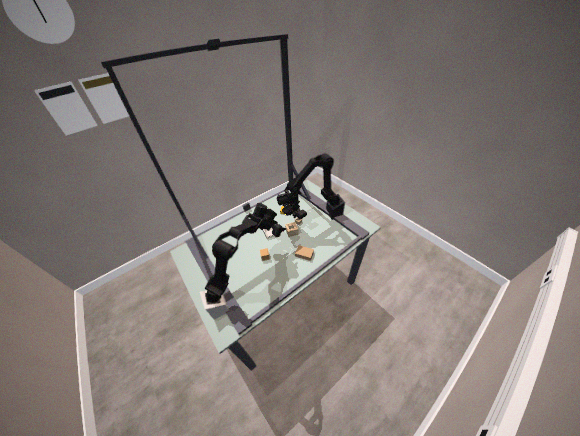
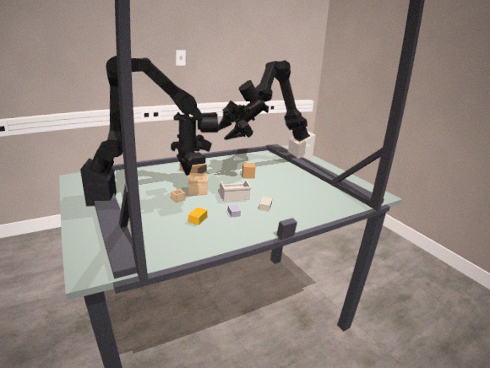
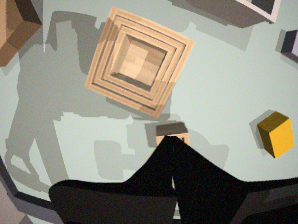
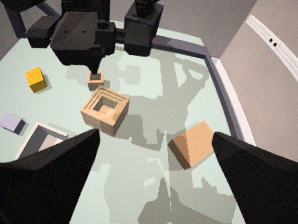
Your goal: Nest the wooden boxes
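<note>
Between the nested boxes (image 3: 100, 75) (image 4: 106, 125) and the yellow block (image 3: 280, 137) (image 4: 36, 80) I could pass, though the small box (image 3: 171, 129) (image 4: 95, 85) seems to crowd the stack's near side.

Tabletop (image 1: 240, 265) (image 2: 296, 190) (image 3: 225, 90) (image 4: 135, 180): pale green, dark-edged
Nested wooden boxes (image 1: 292, 229) (image 2: 198, 185) (image 3: 102, 70) (image 4: 103, 119): upright
Small wooden box (image 2: 177, 196) (image 3: 171, 129) (image 4: 95, 85): beside them
Pale tray (image 2: 236, 193) (image 3: 240, 14) (image 4: 30, 142): open side up
Blocks: yellow (image 2: 198, 216) (image 3: 276, 135) (image 4: 36, 80), lilac (image 2: 234, 210) (image 3: 291, 45) (image 4: 12, 124)

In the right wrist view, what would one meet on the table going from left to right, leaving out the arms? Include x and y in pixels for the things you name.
lavender block (image 2: 234, 210) (image 4: 12, 124), yellow block (image 2: 198, 216) (image 3: 276, 135) (image 4: 36, 80), nested square wooden boxes (image 2: 198, 186) (image 4: 105, 111), orange-brown wooden block (image 4: 194, 145)
</note>
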{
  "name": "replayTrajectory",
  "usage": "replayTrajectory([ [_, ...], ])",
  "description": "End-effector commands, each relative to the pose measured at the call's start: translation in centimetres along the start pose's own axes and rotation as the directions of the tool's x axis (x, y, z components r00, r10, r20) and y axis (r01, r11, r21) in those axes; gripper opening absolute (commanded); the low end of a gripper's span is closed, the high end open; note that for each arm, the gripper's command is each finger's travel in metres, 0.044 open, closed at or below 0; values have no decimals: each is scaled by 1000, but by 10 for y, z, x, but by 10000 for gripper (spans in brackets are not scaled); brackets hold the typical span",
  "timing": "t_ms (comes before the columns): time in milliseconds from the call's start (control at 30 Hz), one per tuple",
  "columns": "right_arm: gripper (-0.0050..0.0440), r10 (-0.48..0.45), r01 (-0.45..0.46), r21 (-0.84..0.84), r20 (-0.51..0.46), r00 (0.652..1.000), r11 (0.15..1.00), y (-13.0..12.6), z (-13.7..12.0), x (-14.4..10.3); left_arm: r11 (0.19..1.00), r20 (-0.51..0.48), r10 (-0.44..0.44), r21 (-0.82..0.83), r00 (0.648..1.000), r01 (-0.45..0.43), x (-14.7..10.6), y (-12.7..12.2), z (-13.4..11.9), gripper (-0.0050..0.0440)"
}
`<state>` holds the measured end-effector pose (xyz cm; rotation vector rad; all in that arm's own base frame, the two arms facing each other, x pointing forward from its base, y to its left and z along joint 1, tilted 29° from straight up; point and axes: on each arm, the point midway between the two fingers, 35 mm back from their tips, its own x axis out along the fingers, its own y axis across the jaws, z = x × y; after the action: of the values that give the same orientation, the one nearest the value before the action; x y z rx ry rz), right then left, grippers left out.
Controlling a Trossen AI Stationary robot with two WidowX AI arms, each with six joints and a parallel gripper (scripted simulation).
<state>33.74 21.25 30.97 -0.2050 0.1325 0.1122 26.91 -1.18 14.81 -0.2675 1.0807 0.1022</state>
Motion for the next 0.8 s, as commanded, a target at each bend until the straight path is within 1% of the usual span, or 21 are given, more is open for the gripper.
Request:
replayTrajectory([
  [0, 400, 25, -24, 17, -33, 999, 1000, -12, 0, -5, 1000, 22, -4, -13, 1000, 4, -3, -2, -1, -50],
  [33, 400, 32, -33, -11, -97, 995, 999, -16, -14, -6, 1000, 22, -4, -19, 1000, 5, -2, -2, -3, -50],
  [67, 400, 44, -42, 26, -110, 993, 999, -25, -14, -8, 999, 22, -4, -33, 1000, 5, 0, -4, -6, -50],
  [233, 400, 71, -60, 50, -249, 966, 997, -46, -43, -19, 998, 22, -5, -63, 1000, 6, 4, -6, -13, -50],
  [367, 400, 89, -63, 83, -366, 926, 995, -61, -68, -33, 996, 23, -5, -88, 1000, 7, 7, -8, -18, -50],
  [500, 400, 107, -50, 130, -480, 870, 990, -77, -92, -52, 994, 23, -6, -112, 1000, 8, 10, -10, -24, -50],
  [567, 400, 107, -50, 130, -480, 870, 990, -77, -92, -52, 994, 23, -6, -112, 1000, 8, 10, -10, -24, -50],
  [633, 400, 119, -32, 161, -564, 817, 986, -86, -109, -69, 992, 23, -6, -129, 1000, 9, 12, -11, -28, -50],
  [767, 400, 143, 14, 223, -671, 728, 975, -99, -133, -97, 988, 24, -7, -156, 1000, 11, 16, -12, -34, -50],
])
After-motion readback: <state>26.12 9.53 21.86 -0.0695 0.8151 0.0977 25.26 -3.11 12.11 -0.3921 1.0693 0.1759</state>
